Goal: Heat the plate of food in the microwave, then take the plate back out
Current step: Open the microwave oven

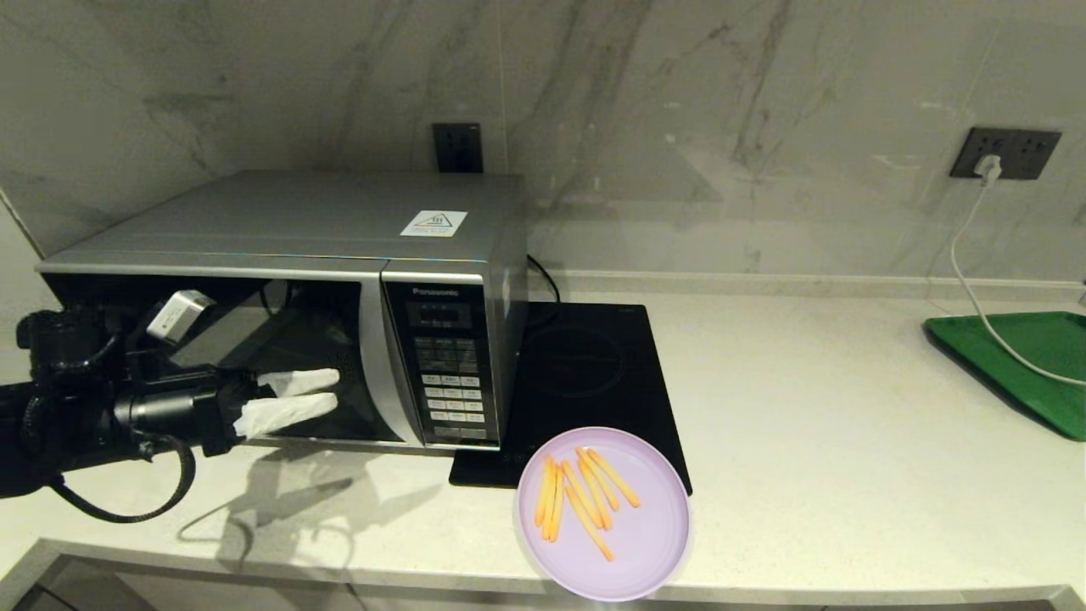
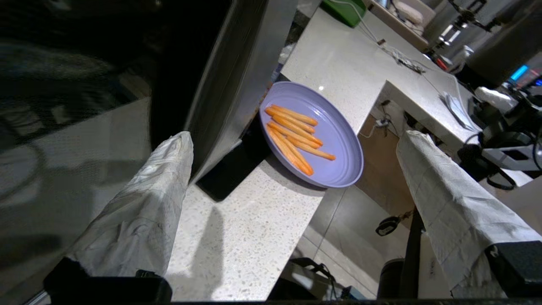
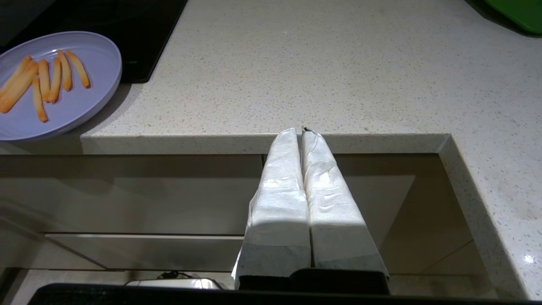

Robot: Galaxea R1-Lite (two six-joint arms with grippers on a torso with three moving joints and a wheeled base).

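microwave (image 1: 339,229) — brushed silver metal, glossy dark glass door | counter (image 1: 806,407) — speckled polished stone | plate (image 1: 653,543) — smooth lilac plastic

This is a kitchen. A pale speckled stone tabletop (image 1: 806,407) runs along a marble-veined wall (image 1: 679,102) with dark power sockets (image 1: 1004,153). On it stand a silver microwave (image 1: 339,255) and a flat black hob (image 1: 585,373), beside a plate of fries (image 1: 604,511) and a green tray (image 1: 1027,365).
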